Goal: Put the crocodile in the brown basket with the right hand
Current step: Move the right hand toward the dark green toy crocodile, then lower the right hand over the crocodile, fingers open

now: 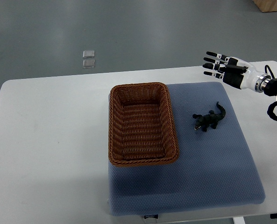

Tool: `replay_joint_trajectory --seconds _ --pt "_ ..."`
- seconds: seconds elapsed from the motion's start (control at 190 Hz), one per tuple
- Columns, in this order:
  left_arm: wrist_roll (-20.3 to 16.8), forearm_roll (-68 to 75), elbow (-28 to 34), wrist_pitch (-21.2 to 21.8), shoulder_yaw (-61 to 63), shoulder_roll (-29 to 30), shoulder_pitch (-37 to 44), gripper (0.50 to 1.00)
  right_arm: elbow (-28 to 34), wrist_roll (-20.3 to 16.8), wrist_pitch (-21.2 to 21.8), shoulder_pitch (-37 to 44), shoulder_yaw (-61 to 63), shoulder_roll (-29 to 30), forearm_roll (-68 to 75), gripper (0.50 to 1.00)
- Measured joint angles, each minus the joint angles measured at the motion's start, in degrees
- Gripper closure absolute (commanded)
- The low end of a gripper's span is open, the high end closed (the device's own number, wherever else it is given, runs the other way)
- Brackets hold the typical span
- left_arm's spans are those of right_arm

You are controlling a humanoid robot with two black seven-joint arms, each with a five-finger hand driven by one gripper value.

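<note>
A small dark green toy crocodile lies on the blue mat, just right of the brown wicker basket. The basket stands on the mat's left part and holds nothing. My right hand comes in from the right edge and hovers above the mat's far right corner, well beyond the crocodile. Its fingers are spread straight toward the left and hold nothing. The left arm does not show.
The mat lies on a white table with grey floor beyond. Two small clear squares lie on the floor behind the table. A wooden box corner shows at the top right.
</note>
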Motion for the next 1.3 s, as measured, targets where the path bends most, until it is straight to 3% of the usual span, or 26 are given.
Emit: replay_joint_trajectory --seconds 0.331,0.856,1.06,1.302 --pt "0.0 0.0 0.0 0.0 0.1 0.0 0.0 0.500 0.3 5.9 2.6 1.4 0.0 -0.2 -15.7 0.568" --pt "0.0 0.0 0.0 0.0 0.2 0.0 0.0 0.500 2.5 20.5 8.0 6.6 -0.1 -3.9 -55.6 0.568" --pt "0.0 0.0 0.0 0.0 0.2 0.0 0.0 0.500 3.1 22.1 6.4 8.1 -0.1 -4.2 -69.9 0.568" --pt "0.0 0.0 0.0 0.0 0.2 0.0 0.0 0.500 8.9 22.2 -2.2 7.9 -1.5 -6.5 -81.5 0.568"
